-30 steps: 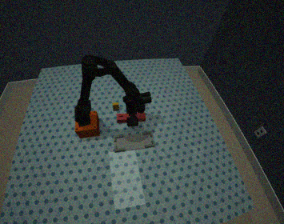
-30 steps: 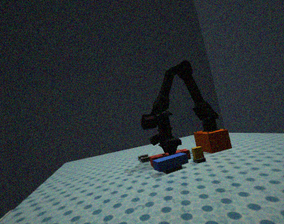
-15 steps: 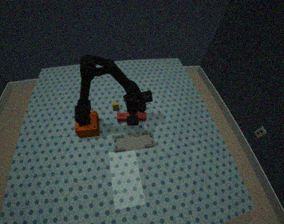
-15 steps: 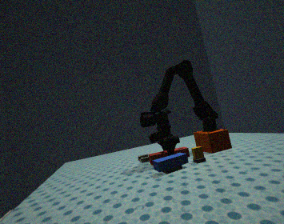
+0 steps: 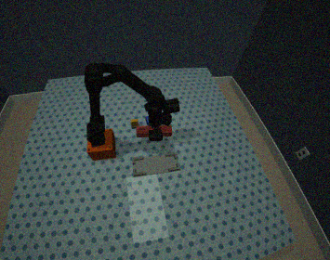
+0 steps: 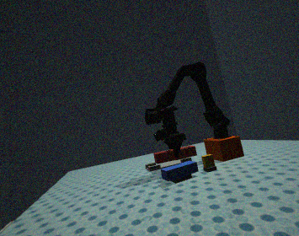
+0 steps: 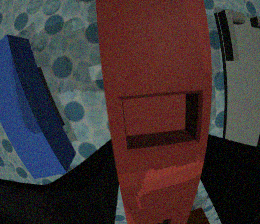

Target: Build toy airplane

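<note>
My gripper (image 5: pixel 155 136) (image 6: pixel 177 153) (image 7: pixel 152 140) is shut on the red fuselage (image 5: pixel 141 132) (image 6: pixel 163 156) (image 7: pixel 152 50), one finger on each side near its wing socket. The fuselage hangs roughly level above the table, its sockets facing up. The pale grey jig (image 5: pixel 155 165) (image 6: pixel 152 167) (image 7: pixel 247 90) lies beside it, to the right in the wrist view. The blue wing (image 5: pixel 148 120) (image 6: pixel 178 171) (image 7: pixel 17 107) lies on the other side, mostly hidden behind the gripper in the top view. The small yellow tail fin (image 5: pixel 134 123) (image 6: pixel 207 161) stands near the wing, towards the arm's base.
The orange base block (image 5: pixel 101 151) (image 6: pixel 224 148) stands at the arm's foot. A pale rectangular patch (image 5: pixel 148 209) lies on the dotted table cover in front of the jig. A raised rim (image 5: pixel 270 153) runs along the table's right side.
</note>
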`<action>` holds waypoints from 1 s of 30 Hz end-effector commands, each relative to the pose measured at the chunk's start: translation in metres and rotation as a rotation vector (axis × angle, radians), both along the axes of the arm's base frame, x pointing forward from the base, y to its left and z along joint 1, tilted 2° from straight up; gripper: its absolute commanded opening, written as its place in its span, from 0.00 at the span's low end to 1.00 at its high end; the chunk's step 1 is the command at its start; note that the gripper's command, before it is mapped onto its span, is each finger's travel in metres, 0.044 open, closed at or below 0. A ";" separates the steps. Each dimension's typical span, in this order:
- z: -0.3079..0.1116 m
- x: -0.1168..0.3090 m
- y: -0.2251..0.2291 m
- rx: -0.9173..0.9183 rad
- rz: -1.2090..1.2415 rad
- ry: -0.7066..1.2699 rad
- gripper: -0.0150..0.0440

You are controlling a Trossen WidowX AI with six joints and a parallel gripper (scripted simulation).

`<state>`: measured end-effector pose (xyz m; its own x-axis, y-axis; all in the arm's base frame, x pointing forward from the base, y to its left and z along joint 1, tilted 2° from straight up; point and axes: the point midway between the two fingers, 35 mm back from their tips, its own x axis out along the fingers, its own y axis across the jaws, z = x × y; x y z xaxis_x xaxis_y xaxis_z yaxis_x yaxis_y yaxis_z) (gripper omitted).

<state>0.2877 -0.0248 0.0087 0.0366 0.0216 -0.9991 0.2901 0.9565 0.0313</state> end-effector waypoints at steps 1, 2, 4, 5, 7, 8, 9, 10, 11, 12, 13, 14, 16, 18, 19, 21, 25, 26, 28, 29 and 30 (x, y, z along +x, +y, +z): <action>0.017 0.001 -0.001 -0.001 -0.002 -0.012 0.25; 0.020 0.001 -0.001 -0.001 -0.002 -0.011 0.25; 0.026 0.000 -0.001 0.000 0.000 -0.010 0.25; 0.029 0.000 -0.001 0.000 0.002 -0.009 0.25; 0.035 -0.001 -0.001 0.001 0.005 -0.008 0.25; 0.038 -0.002 0.000 0.002 0.007 -0.007 0.25; 0.041 -0.002 0.000 0.003 0.009 -0.006 0.25; 0.044 -0.003 0.000 0.003 0.011 -0.005 0.25; 0.047 -0.004 0.000 0.004 0.012 -0.005 0.25; 0.050 -0.004 0.000 0.004 0.014 -0.004 0.25; 0.053 -0.005 0.000 0.005 0.016 -0.003 0.25; 0.056 -0.006 0.000 0.005 0.018 -0.002 0.25; 0.062 -0.007 0.000 0.006 0.021 -0.001 0.25; 0.068 -0.009 0.000 0.007 0.025 0.001 0.25; 0.071 -0.010 0.000 0.008 0.027 0.002 0.25; 0.075 -0.011 0.000 0.009 0.029 0.003 0.25; 0.075 -0.011 0.000 0.009 0.029 0.003 0.25; 0.074 -0.011 -0.002 0.008 0.029 0.003 0.25; 0.072 -0.010 -0.007 0.008 0.028 0.003 0.25; 0.071 -0.010 -0.010 0.007 0.028 0.003 0.25; 0.070 -0.010 -0.013 0.007 0.027 0.003 0.25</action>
